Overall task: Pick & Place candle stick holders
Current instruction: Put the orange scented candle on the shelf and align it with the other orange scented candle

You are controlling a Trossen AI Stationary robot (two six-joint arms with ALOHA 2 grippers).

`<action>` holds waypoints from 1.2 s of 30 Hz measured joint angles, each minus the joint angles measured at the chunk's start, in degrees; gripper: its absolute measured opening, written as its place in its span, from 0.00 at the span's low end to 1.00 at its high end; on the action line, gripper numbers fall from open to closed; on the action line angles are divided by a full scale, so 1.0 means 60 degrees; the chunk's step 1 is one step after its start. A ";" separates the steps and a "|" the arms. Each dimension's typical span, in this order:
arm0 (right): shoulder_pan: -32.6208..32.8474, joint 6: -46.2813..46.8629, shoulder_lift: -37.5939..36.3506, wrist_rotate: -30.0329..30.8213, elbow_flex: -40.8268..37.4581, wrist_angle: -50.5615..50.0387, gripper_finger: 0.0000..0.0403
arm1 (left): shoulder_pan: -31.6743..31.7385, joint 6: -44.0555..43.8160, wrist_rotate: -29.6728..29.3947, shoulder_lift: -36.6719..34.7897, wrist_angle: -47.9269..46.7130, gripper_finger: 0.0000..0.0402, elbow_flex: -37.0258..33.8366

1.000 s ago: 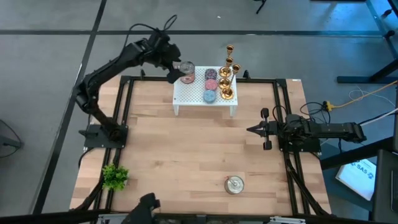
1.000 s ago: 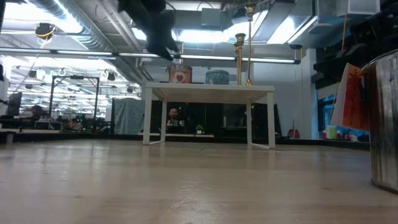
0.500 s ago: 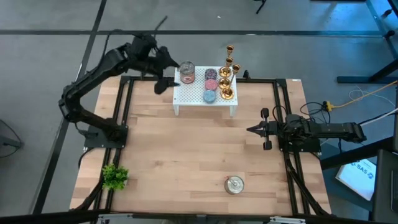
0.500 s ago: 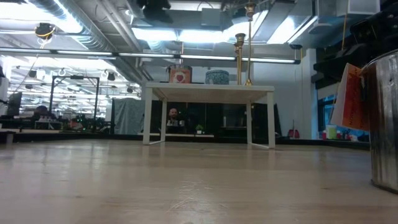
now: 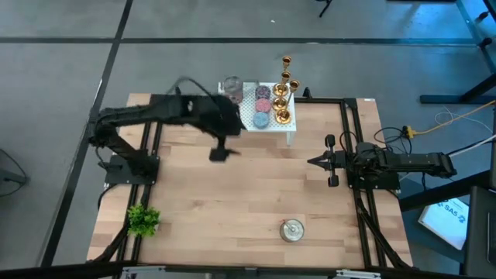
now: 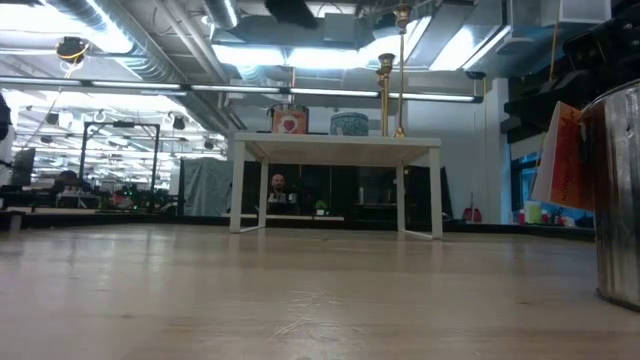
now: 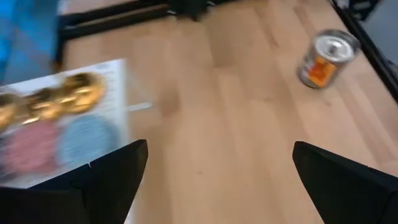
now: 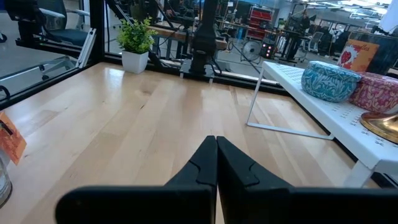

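My left gripper [image 5: 219, 154] hangs with fingers spread and empty above bare table, just in front of the white shelf [image 5: 249, 124]. The candle stick holders [image 5: 283, 97] stand beyond it, at the shelf's far right end. I'd swing across, come in level at one stem, clear of its neighbours. My right gripper [image 5: 315, 161] waits pinched closed, well apart.

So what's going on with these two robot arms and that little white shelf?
Three gold candle stick holders stand on the right end of a small white rack at the table's far edge, beside flat round candles. Neither arm holds anything. The left gripper hangs open over the bare wood just in front of the rack. The right gripper rests shut at the table's right side, pointing inward. A silver tin sits near the front edge.
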 joint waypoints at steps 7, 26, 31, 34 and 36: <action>0.0000 0.0002 -0.0002 0.0000 0.0000 -0.0001 0.00 | -0.2025 -0.0954 -0.0879 0.1321 0.1261 1.00 0.0000; -0.0001 0.0002 -0.0004 0.0001 0.0000 -0.0003 0.00 | -0.4884 -0.1680 -0.4206 0.5531 0.8554 1.00 0.0000; -0.0004 0.0002 -0.0004 0.0000 0.0000 0.0001 0.00 | -0.5150 -0.3026 -0.3499 0.5913 0.9759 1.00 0.0004; 0.0000 0.0004 -0.0004 0.0000 0.0000 0.0001 0.00 | -0.5283 -0.3868 -0.3556 0.6024 1.0038 1.00 0.0007; -0.0003 0.0000 -0.0004 0.0000 0.0000 0.0001 0.00 | -0.5333 -0.3908 -0.3564 0.6048 1.0087 1.00 0.0007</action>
